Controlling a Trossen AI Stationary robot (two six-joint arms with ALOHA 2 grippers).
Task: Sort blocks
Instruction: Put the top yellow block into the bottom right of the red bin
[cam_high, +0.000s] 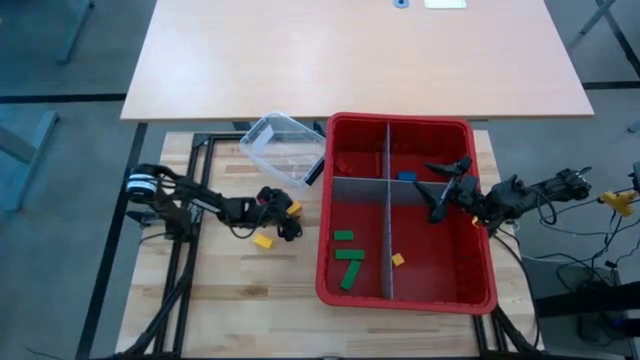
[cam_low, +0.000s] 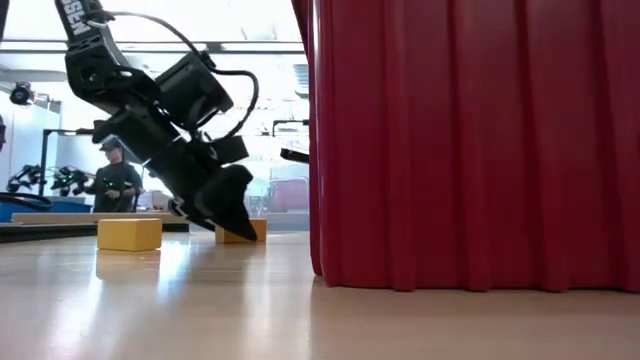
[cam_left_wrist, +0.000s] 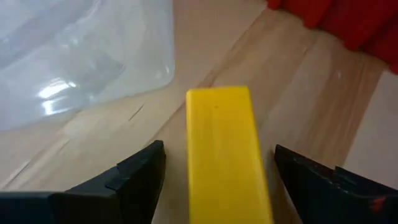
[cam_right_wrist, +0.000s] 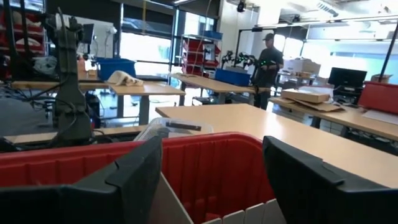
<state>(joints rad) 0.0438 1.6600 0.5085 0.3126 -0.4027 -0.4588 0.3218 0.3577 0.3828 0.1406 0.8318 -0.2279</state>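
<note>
1. From above, our left gripper (cam_high: 285, 218) hovers by yellow blocks (cam_high: 263, 241) beside the red bin (cam_high: 405, 298).
2. At table level, it tilts down.
3. Its wrist shows fingers spread, straddling a yellow block (cam_left_wrist: 227, 155) ungripped.
4. Our right gripper (cam_right_wrist: 211, 180) hangs open above the bin.

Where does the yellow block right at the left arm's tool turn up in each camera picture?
High view: yellow block at the left tool, left of the red bin.
Low view: block partly behind the tool, left of the bin's wall.
Left wrist view: block between the open fingers.
Right wrist view: not visible.
Shared landmark: the red bin.
</note>
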